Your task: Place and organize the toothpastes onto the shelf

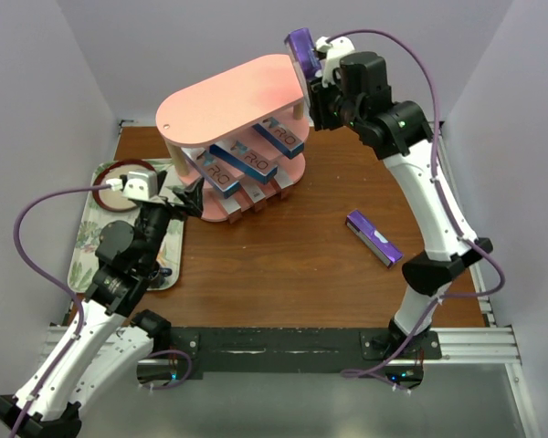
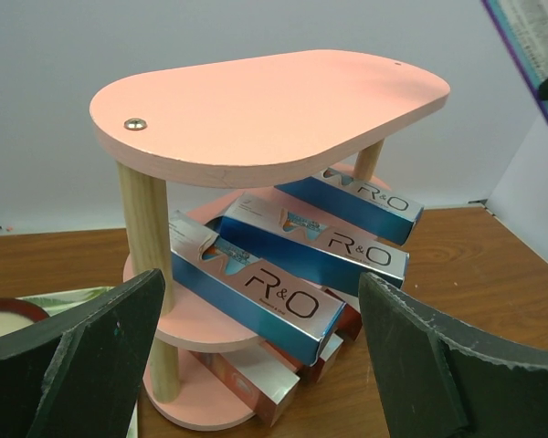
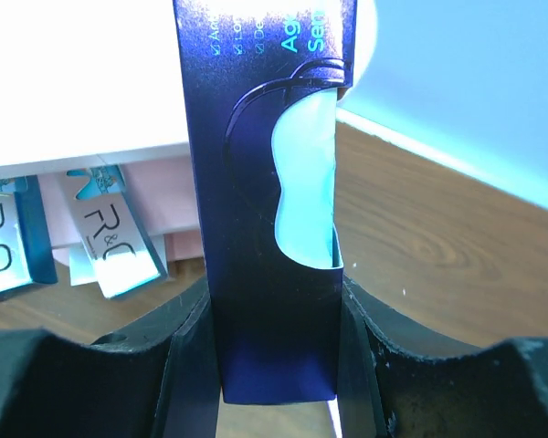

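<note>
Your right claw [image 3: 274,351] is clamped on a purple box [image 3: 256,137], held high by the right end of the shelf's [image 1: 233,96] top board, clear of it. Your left claw [image 1: 187,194] stands wide open just left of the shelf, near the tray [image 1: 87,246]. Three blue boxes [image 1: 247,160] lie on the middle tier and red boxes [image 1: 256,196] on the bottom tier. A second purple box [image 1: 374,237] lies on the tabletop [image 1: 292,265], right of the shelf.

text=R&O | on=blue boxes [image 2: 256,292] | purple box [image 3: 256,274]=partial "Ag", "Se"
</note>
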Robot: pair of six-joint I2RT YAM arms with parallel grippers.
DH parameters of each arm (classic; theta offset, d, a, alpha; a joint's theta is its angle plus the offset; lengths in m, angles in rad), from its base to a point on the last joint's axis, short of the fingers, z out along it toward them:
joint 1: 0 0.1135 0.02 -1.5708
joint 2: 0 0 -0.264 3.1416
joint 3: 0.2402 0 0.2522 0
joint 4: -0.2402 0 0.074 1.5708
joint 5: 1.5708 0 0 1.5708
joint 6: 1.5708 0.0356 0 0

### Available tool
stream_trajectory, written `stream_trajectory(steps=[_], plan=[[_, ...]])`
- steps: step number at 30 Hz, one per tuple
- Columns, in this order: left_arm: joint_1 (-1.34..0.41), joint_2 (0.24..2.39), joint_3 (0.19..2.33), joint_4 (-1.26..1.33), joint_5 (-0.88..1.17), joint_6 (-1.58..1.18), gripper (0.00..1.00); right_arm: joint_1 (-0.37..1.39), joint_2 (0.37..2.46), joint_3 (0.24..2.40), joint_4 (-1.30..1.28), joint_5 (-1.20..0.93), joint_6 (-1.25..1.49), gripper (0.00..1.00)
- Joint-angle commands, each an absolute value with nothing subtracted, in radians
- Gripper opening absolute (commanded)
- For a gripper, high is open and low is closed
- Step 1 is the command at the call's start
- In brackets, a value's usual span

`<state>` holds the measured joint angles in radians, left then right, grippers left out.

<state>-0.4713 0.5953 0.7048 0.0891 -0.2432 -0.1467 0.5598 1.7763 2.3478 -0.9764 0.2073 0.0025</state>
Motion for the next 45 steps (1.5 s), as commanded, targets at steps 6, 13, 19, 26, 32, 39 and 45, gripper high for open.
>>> stream_trajectory(steps=[6,13,19,26,32,39,45], plan=[[-0.457,0.615,0.696,0.133,-0.215,-0.155,0.92,0.555,1.854,2.447,-0.756,0.069,-0.100,0.33],[-0.451,0.618,0.696,0.135,-0.206,-0.158,0.92,0.554,1.917,2.471,-0.684,0.052,-0.110,0.35],[-0.445,0.620,0.696,0.135,-0.196,-0.161,0.92,0.549,1.956,2.488,-0.660,0.044,-0.112,0.38],[-0.440,0.620,0.695,0.135,-0.195,-0.161,0.92,0.545,1.965,2.480,-0.650,0.046,-0.110,0.47],[-0.439,0.618,0.695,0.135,-0.189,-0.164,0.92,0.542,1.956,2.471,-0.641,0.051,-0.110,0.57],[-0.437,0.615,0.695,0.135,-0.187,-0.166,0.92,0.540,1.953,2.464,-0.641,0.058,-0.106,0.57],[-0.436,0.614,0.693,0.135,-0.186,-0.166,0.92,0.528,1.951,2.451,-0.627,0.064,-0.106,0.47]])
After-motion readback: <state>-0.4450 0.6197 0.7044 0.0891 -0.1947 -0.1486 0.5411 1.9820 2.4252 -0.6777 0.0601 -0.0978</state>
